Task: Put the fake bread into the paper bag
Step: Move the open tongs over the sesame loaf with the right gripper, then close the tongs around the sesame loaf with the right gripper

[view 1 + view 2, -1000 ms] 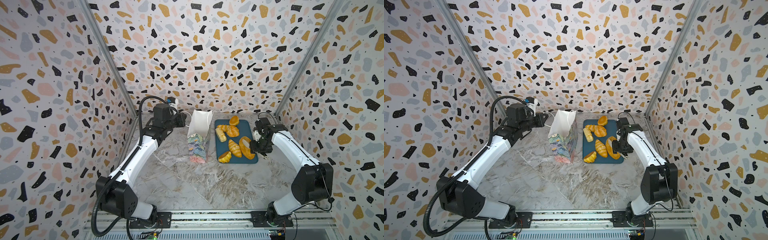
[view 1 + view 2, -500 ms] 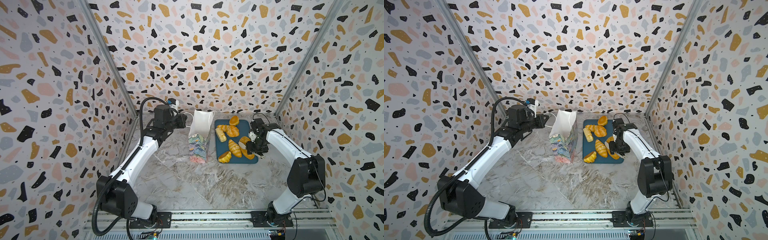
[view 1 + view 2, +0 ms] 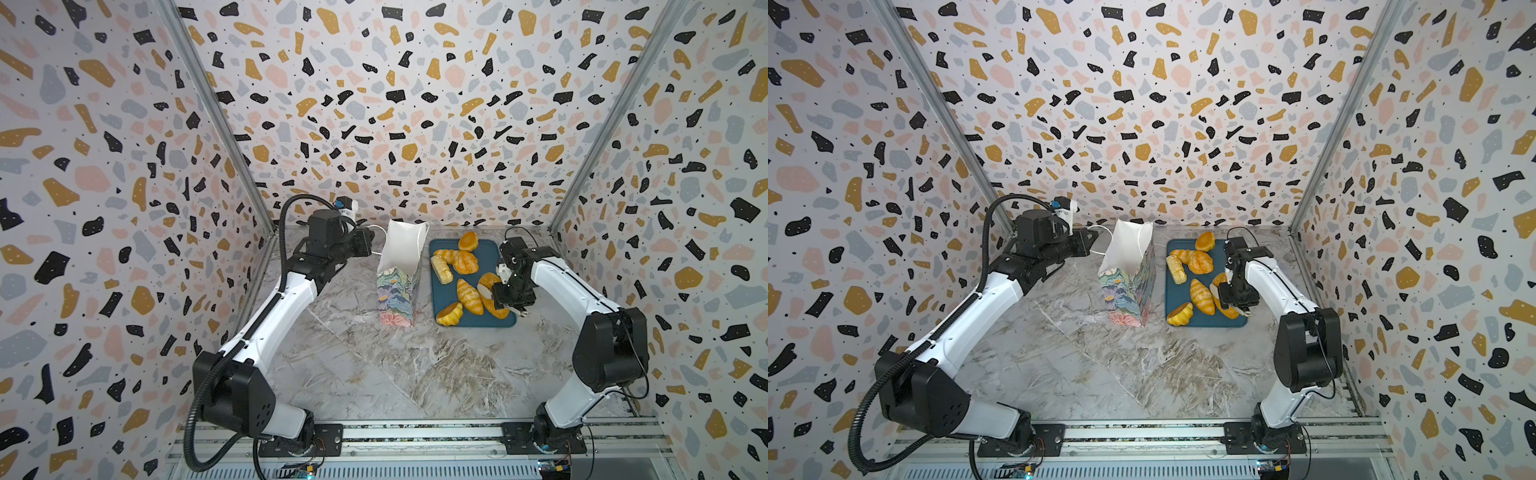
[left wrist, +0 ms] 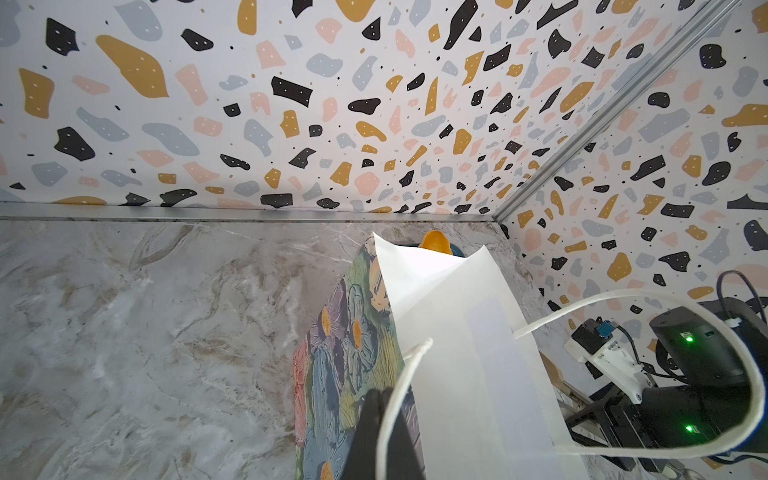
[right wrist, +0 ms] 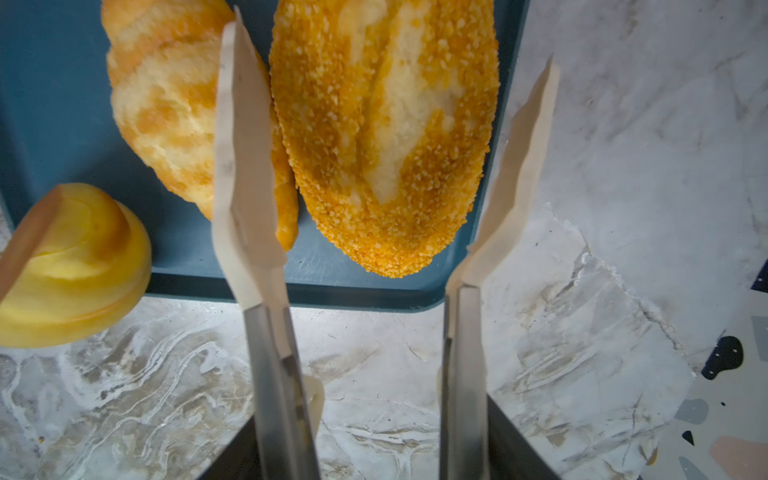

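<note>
Right end effector (image 5: 393, 37) shifted frame-left: half-open, empty, straddling seeded loaf (image 5: 386, 137) along its long axis; left end effector (image 4: 376, 419) pinches cord handle (image 4: 405, 365)

White arms (image 3: 282, 322), black joints (image 3: 237, 390), ribbed cable (image 3: 189, 440)

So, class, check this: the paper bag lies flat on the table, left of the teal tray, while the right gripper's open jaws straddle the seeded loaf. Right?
Not quite. The paper bag stands upright with its mouth open, not flat, as both top views show. The rest holds: it is left of the teal tray, and in the right wrist view the right gripper has its open jaws either side of the seeded loaf.
</note>
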You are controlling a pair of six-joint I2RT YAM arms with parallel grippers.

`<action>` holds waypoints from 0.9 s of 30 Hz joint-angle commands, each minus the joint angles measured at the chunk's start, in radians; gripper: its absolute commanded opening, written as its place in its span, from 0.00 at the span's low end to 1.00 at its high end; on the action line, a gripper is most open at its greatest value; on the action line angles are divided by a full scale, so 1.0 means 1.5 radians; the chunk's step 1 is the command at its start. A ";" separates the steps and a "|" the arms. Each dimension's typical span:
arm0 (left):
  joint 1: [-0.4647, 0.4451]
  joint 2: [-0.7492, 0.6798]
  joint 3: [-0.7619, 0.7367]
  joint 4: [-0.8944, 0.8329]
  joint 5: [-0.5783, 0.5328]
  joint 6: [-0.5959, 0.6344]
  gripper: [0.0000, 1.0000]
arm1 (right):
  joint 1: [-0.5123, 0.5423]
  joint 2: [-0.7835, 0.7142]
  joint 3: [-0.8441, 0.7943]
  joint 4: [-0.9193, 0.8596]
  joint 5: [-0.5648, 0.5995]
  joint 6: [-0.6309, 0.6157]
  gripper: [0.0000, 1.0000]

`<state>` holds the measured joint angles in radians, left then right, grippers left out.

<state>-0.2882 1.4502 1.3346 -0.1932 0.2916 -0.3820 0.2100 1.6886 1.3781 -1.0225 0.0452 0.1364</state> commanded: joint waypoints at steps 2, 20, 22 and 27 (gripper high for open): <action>0.001 -0.014 -0.011 0.019 0.008 0.000 0.00 | 0.001 0.003 0.027 -0.007 0.001 -0.004 0.62; 0.003 -0.017 -0.012 0.018 0.008 0.000 0.00 | -0.014 0.004 0.003 0.012 -0.040 -0.012 0.45; 0.003 -0.018 -0.013 0.019 0.006 0.001 0.00 | -0.014 0.003 0.005 0.011 -0.048 -0.014 0.40; 0.003 -0.020 -0.013 0.019 0.005 0.001 0.00 | -0.018 -0.012 0.010 0.009 -0.058 -0.012 0.35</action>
<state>-0.2878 1.4494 1.3304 -0.1928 0.2913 -0.3820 0.1886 1.7123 1.3785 -1.0069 -0.0170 0.1234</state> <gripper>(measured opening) 0.047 0.425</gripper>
